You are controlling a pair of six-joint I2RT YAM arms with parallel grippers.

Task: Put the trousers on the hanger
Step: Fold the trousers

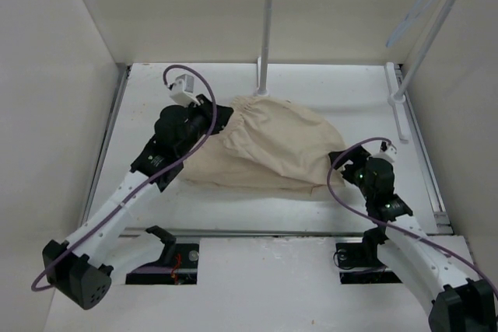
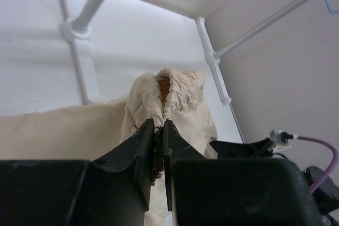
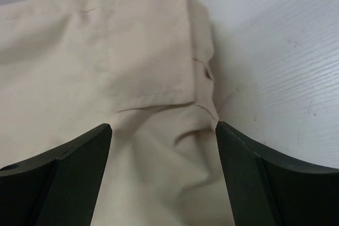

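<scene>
The large, wrinkled beige cloth trousers (image 1: 264, 149) are lying folded in a heap at the middle of the overhead view on the white table (image 1: 350, 103). The thin pale bluish-white triangular plastic hanger (image 1: 416, 9) is hanging well apart from them at the upper right, beside a slanted white rack pole (image 1: 436, 29). The left gripper (image 2: 159, 126) is pinching the gathered waistband (image 2: 175, 86) with its jaws nearly together, and the bunched cloth is rising just above the fingertips at the centre of its wrist view. The right gripper (image 3: 164, 126) is standing wide and holding nothing, its two dark fingers (image 3: 79, 157) straddling the hemmed corner of a leg at the lower middle of its view. The step in hand is probably swinging the held waistband with the left gripper to lay the trousers out, then letting go. After that, the right gripper should be sinking squarely over the hem and closing on every layer at once, not only the top fold. A thin bite is likely to be slipping once both arms are lifting, so a deep hold matters.
</scene>
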